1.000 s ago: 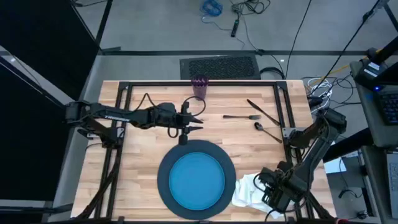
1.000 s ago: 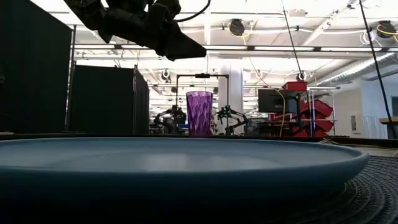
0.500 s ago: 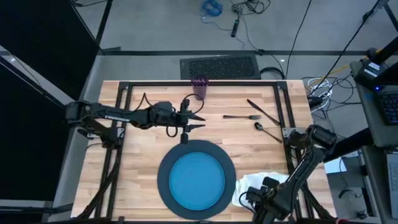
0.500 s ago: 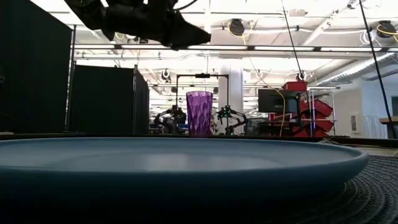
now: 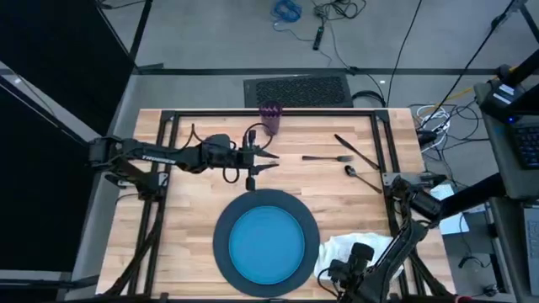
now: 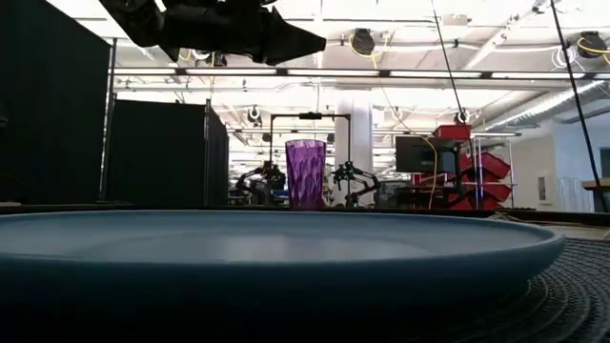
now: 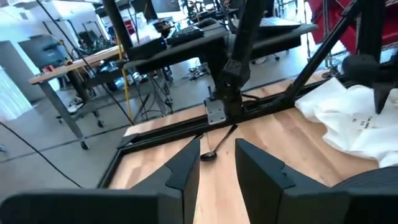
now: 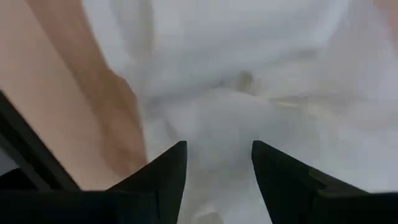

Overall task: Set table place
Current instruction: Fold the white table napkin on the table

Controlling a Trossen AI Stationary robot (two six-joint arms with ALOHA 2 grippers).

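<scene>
Napkin [image 5: 345, 249], 5 o'clock of charger [image 5: 221, 244]: right pincer [image 8: 214, 177] released, poised above; probably pinch one fold, lift slowly. Left pincer [image 5: 271, 160] released, waiting at 12 o'clock.

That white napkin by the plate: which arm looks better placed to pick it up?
The right. Its open gripper hovers directly over the white napkin, while the left gripper hangs farther back, near the purple cup.

Bare table [image 5: 185, 219] left of the charger [image 5: 224, 244]; napkin [image 5: 345, 250] seemingly crowds its right.
</scene>
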